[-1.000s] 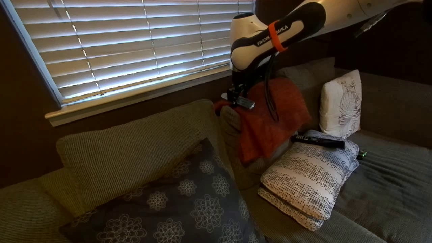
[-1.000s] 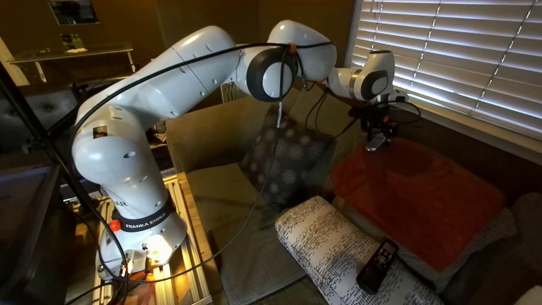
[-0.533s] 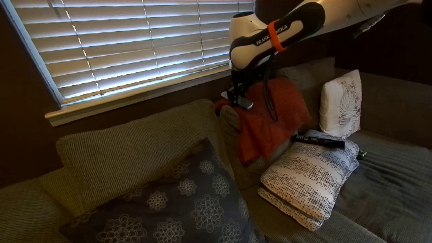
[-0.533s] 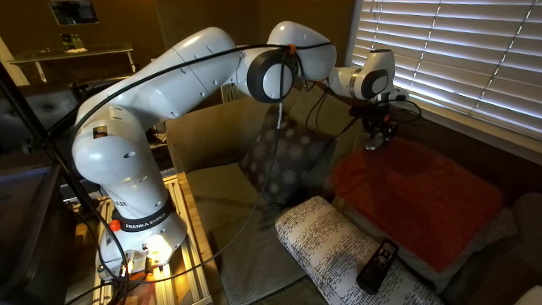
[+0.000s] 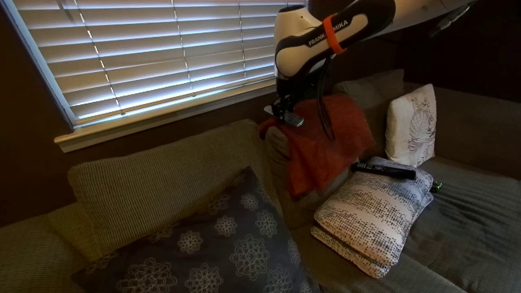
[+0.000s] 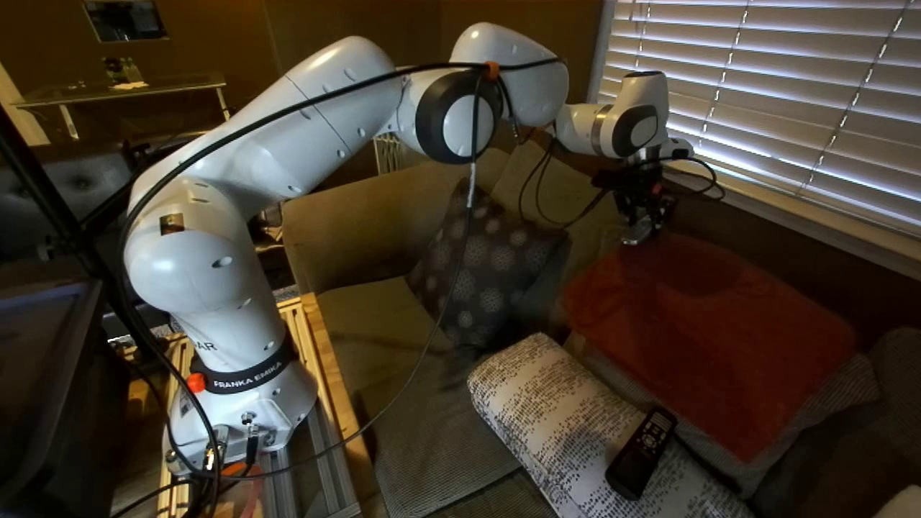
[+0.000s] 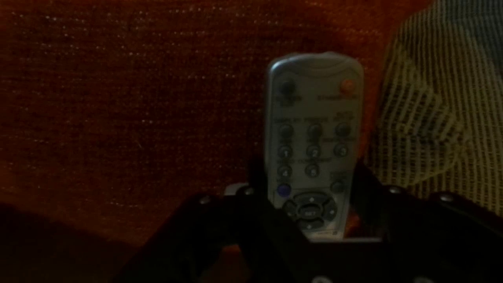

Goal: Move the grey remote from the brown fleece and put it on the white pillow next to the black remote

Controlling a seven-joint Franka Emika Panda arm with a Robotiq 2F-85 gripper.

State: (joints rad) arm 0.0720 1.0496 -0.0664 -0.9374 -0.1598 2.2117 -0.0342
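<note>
Pinching the grey remote [image 7: 314, 118], the gripper [image 7: 309, 173] holds it over the red-orange fleece [image 6: 727, 338], which drapes across the back of the olive couch [image 5: 163, 175] near slatted window blinds [image 5: 158, 53]. On the seat [image 5: 476, 228], the speckled white pillow [image 5: 362, 219] bears the black remote [image 5: 384, 171]; a patterned pale pillow [image 5: 409, 126] leans nearby. In an exterior view, a table [image 6: 173, 87] stands near a dim brown wall [image 6: 216, 36].

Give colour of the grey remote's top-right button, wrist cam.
Orange. The top-right button on the grey remote shows best in the wrist view.
</note>
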